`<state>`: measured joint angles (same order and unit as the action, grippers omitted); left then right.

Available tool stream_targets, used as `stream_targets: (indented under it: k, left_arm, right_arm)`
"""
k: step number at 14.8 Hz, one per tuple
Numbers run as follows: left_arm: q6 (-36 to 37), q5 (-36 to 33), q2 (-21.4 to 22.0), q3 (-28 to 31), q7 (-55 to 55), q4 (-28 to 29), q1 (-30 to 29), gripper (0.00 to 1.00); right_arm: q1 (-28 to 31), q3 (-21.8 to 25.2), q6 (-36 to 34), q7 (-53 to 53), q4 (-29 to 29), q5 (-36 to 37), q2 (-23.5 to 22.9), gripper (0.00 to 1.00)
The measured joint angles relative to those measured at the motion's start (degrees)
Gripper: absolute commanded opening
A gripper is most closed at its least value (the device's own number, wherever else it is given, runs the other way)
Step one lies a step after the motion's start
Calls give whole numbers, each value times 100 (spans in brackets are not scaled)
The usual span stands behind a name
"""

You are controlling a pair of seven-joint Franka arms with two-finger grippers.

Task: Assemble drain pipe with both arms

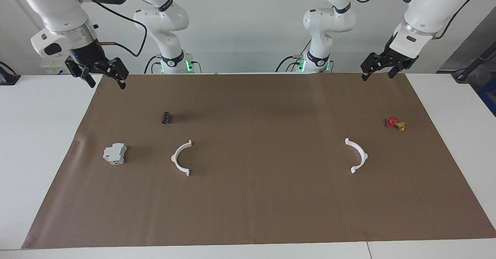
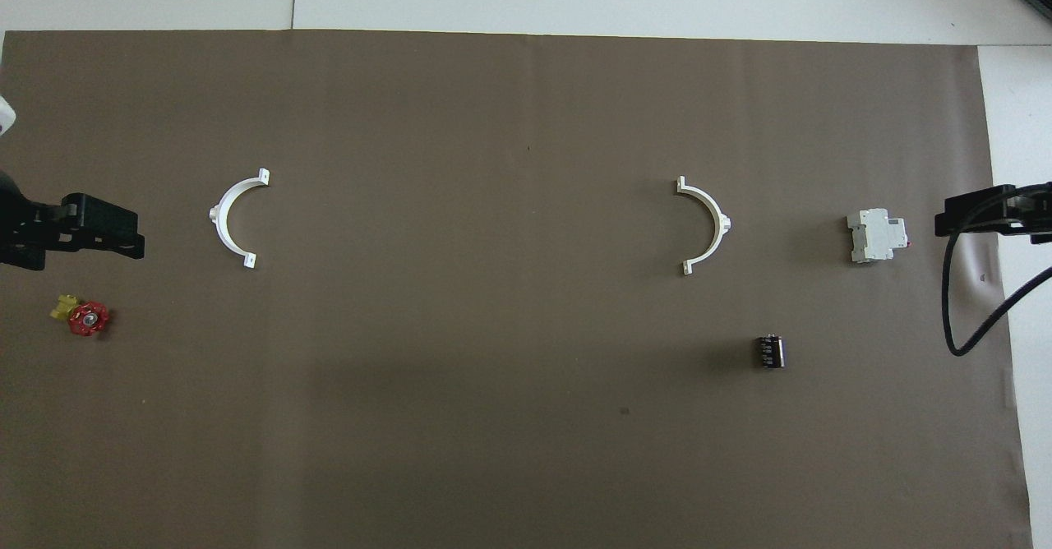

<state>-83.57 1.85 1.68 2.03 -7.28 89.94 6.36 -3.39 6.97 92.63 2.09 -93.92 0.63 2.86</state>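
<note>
The two white pipe halves (image 1: 180, 157) (image 1: 358, 155) lie well apart on the brown mat (image 1: 255, 212), one toward each arm's end. The left gripper (image 1: 379, 75) and right gripper (image 1: 105, 81) hang wide open and empty above the mat's left and right ends.

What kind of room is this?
Probably a robotics lab: two large white jointed robot arms stand at a white table covered with brown paper, small loose parts spread out.
</note>
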Motion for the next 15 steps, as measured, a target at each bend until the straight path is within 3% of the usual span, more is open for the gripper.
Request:
stream_targets:
  k: [15]
  left_arm:
    - [0, 0, 0, 0, 0, 0, 0, 100]
  right_arm:
    - [-5, -3, 81, 0, -118, -229, -108, 100]
